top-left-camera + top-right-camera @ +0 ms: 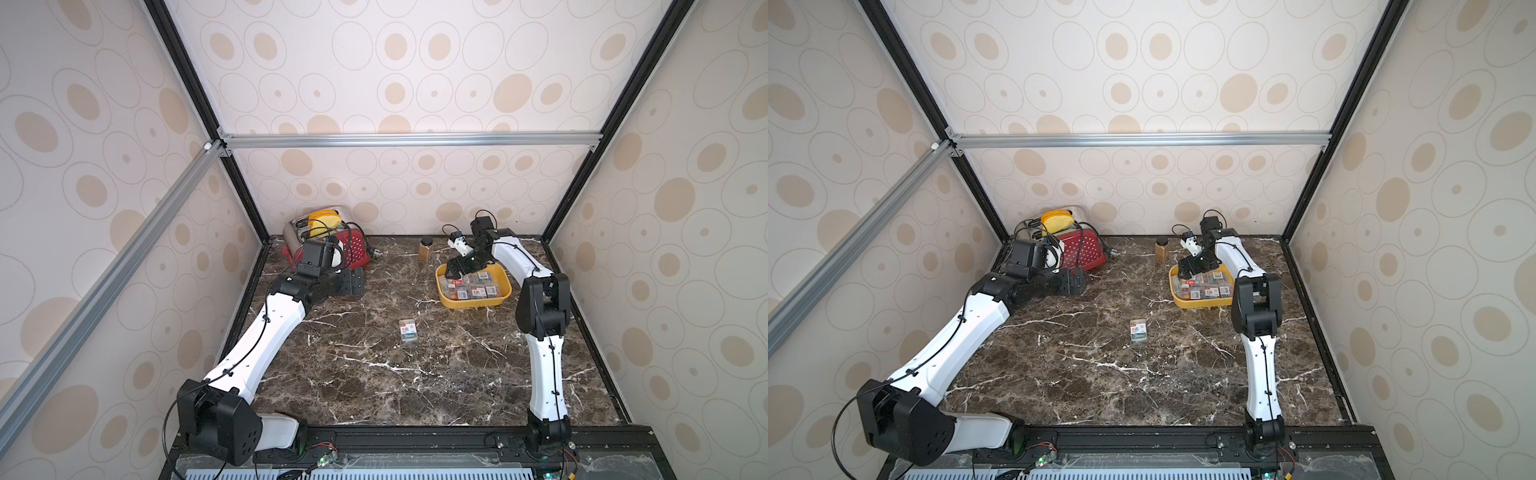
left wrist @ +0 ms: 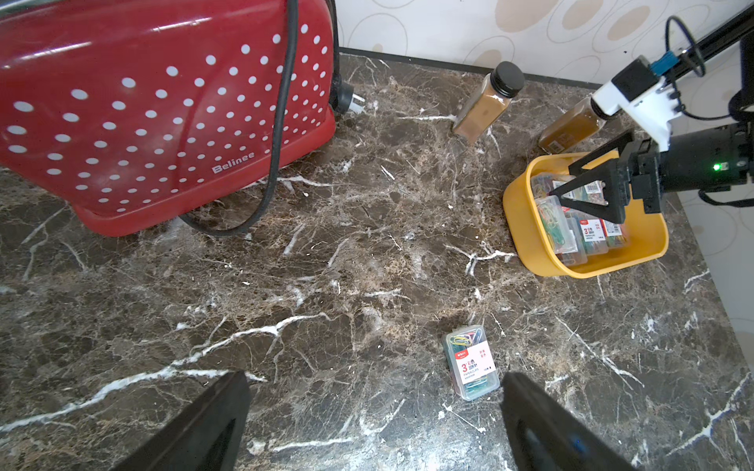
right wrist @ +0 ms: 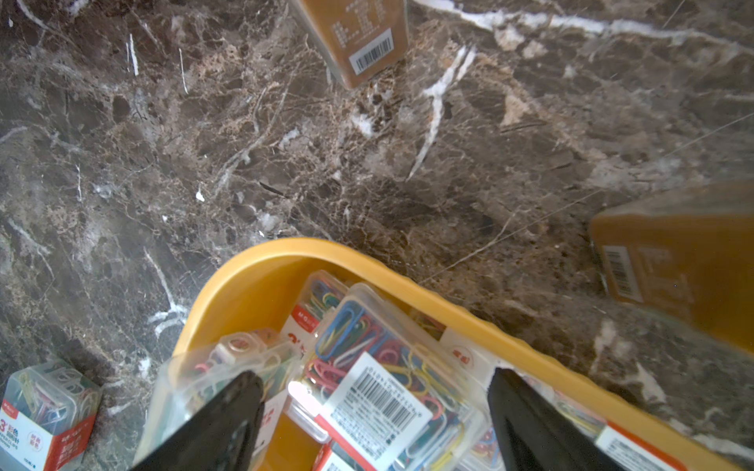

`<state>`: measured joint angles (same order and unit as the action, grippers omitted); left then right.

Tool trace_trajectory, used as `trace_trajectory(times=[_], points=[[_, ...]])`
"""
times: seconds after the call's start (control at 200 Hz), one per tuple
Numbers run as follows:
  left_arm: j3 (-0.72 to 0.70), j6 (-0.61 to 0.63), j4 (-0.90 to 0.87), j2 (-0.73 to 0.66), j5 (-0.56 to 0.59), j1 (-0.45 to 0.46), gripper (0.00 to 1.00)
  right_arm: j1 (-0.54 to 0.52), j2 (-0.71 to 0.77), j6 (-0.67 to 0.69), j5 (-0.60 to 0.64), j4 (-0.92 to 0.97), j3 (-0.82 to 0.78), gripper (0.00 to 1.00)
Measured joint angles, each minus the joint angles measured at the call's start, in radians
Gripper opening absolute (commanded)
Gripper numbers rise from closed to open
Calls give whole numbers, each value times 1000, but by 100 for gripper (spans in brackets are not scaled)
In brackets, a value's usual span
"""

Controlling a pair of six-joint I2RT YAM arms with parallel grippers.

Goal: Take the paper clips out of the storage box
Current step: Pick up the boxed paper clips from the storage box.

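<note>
Right wrist, right claw point(image 3: 373, 379) parted astride paper clips point(image 3: 359, 326) by storage box point(image 3: 408, 281) rim, left claw point(image 2: 375, 379) gaping

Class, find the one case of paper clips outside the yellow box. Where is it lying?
In both top views the lone clip case lies flat near the middle of the marble table, apart from the yellow storage box, nearer the robot.

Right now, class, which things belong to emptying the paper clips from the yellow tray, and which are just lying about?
Job: clip cases in the yellow tray; one case already out on the table; right gripper, open over the tray.
Lying about: red toaster; brown bottles.
</note>
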<state>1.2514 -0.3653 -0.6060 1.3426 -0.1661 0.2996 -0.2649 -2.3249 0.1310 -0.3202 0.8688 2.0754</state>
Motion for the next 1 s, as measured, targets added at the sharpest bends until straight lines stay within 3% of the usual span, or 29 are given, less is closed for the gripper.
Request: trace_trajectory(times=[0.18,0.386,0.491,0.631,0.736,0.996], points=[[0,0,-2,0,0,0,99,1,2,-1,-1,3,-27,77],[-8,1,-1,0,0,0,99,3,56,-16,-20,9,-116,76],[-14,1,0,0,-1,0,99,3,77,-24,-24,10,-150,70],[-17,1,1,0,-2,0,99,-2,90,-27,-22,7,-180,70],[-17,1,7,0,-2,0,99,-7,91,-29,6,2,-190,78],[-17,2,8,0,-2,0,99,-42,91,-42,114,-53,-201,79]])
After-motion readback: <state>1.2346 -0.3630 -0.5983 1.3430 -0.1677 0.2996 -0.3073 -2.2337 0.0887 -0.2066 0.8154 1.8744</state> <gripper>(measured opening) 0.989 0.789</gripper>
